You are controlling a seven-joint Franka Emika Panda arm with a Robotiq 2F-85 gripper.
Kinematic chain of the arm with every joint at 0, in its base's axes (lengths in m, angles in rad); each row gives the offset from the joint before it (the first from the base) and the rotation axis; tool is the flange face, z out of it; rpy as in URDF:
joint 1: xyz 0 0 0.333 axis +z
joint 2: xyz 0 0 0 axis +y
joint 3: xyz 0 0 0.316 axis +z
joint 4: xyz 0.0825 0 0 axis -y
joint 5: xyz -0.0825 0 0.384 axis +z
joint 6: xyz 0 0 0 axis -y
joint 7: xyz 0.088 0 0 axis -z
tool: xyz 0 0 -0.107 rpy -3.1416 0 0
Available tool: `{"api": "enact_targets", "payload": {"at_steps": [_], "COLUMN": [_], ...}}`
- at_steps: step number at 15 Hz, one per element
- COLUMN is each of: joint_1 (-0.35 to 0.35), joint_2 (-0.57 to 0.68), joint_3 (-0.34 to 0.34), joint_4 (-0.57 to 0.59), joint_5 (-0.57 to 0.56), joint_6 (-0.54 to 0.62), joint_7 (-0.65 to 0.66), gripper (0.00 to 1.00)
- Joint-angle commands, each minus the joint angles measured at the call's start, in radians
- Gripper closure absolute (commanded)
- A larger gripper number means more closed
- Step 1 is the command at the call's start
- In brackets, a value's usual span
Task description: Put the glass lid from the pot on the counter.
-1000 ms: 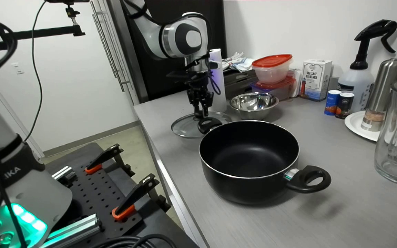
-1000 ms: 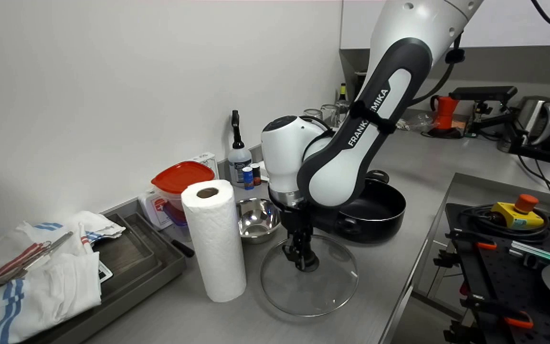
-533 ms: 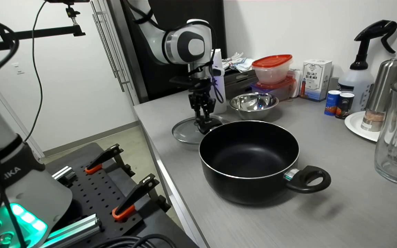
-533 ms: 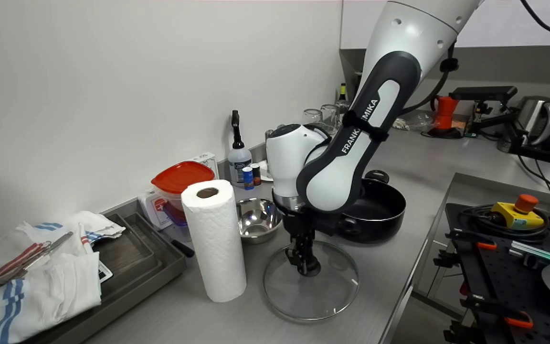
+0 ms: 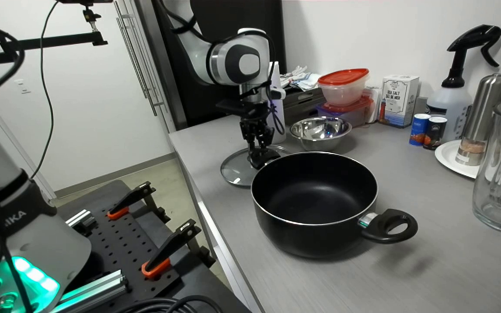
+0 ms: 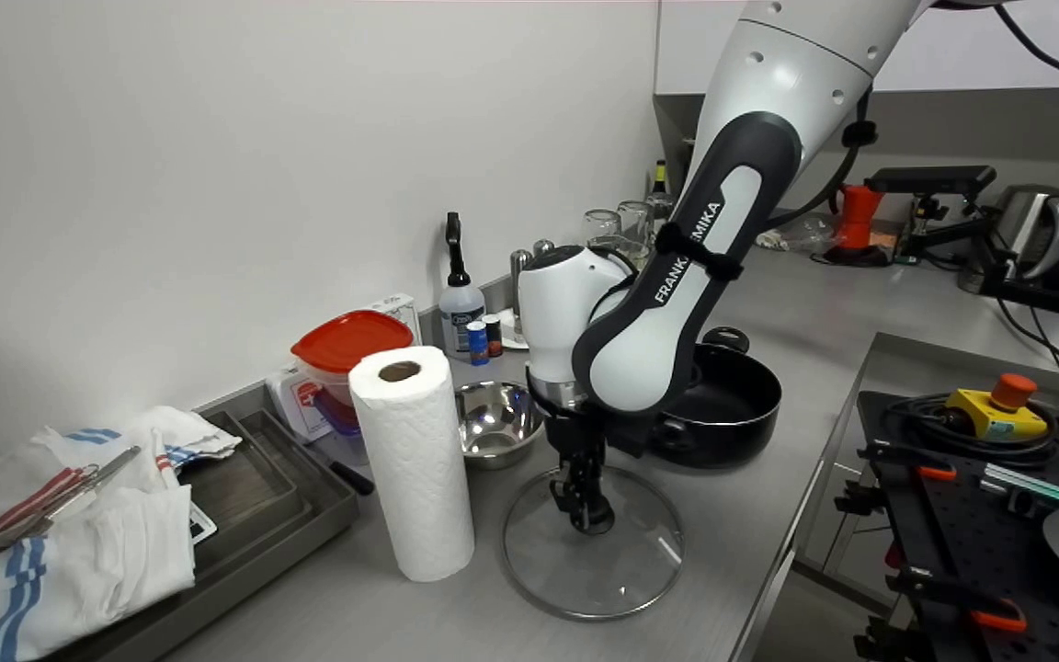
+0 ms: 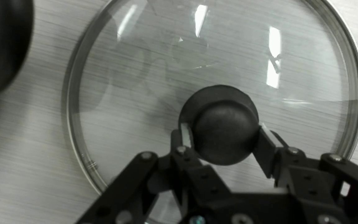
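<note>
The clear glass lid (image 5: 235, 171) with a thin metal rim lies level behind the pot (image 5: 311, 239). In an exterior view the lid (image 6: 626, 579) is between the paper towel roll and the counter's edge. My gripper (image 7: 224, 133) is shut on the lid's black knob, a finger at each side. The gripper also shows above the lid in both exterior views (image 5: 257, 145) (image 6: 587, 506). The lid is at or just above the grey counter (image 5: 459, 278); I cannot tell if it touches. The pot (image 6: 723, 446) is open and empty.
A paper towel roll (image 6: 419, 496) stands close beside the lid. A steel bowl (image 5: 320, 137) stands behind the pot. A grey tray (image 6: 327, 524) with cloths lies past the roll. The counter's straight front edge (image 5: 215, 234) runs near the lid.
My gripper and the lid have moved down together toward the counter and slightly toward the pot. The lid has levelled out. The pot and the other objects have stayed in place.
</note>
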Motion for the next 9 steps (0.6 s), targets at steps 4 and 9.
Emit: {"api": "enact_targets", "payload": {"at_steps": [4,9], "joint_1": [-0.006,-0.01], "joint_2": [-0.003,-0.047], "joint_3": [0.008,0.02], "joint_4": [-0.004,-0.047], "joint_5": [0.019,0.017], "joint_6": [0.026,0.029], "joint_7": [-0.041,-0.077], "gripper": [0.1,0.0]}}
